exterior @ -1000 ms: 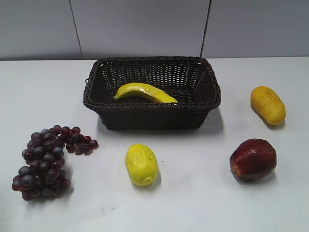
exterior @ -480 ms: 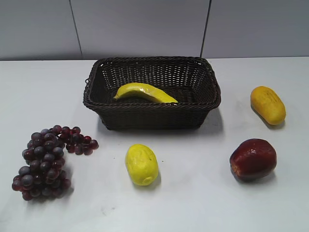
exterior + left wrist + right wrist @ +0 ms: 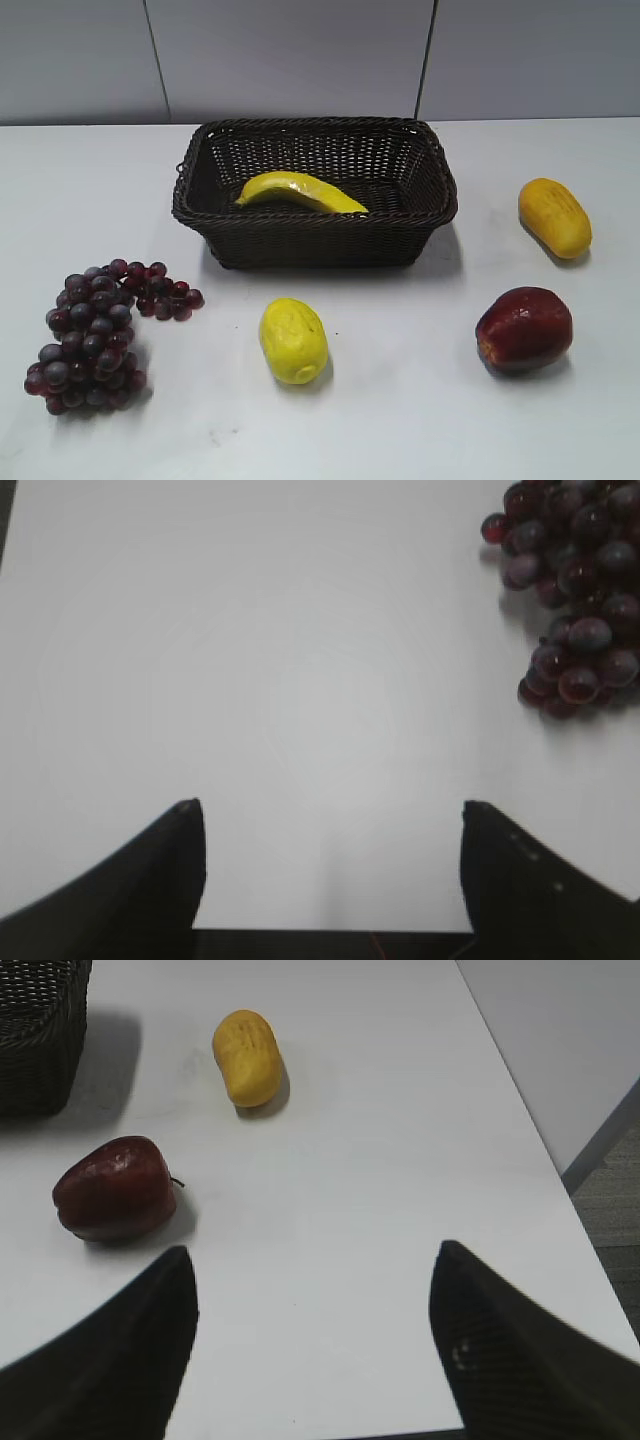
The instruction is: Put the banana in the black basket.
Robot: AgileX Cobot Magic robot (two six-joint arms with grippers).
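Note:
The banana (image 3: pixel 298 191) is long, curved and yellow and lies inside the black basket (image 3: pixel 316 243), a dark woven wicker basket at the table's back middle. A corner of the basket also shows in the right wrist view (image 3: pixel 40 1035). My left gripper (image 3: pixel 330 815) is open and empty over bare white table, left of the grapes. My right gripper (image 3: pixel 313 1260) is open and empty over bare table near the right edge. Neither gripper shows in the exterior view.
A bunch of dark red grapes (image 3: pixel 92 333) (image 3: pixel 575 590) lies front left. A stubby yellow lemon-like fruit (image 3: pixel 293 339) lies front middle. A dark red apple (image 3: pixel 524 329) (image 3: pixel 112 1189) and an orange-yellow oblong fruit (image 3: pixel 554 216) (image 3: pixel 248 1057) lie right. The table's right edge (image 3: pixel 560 1175) is close.

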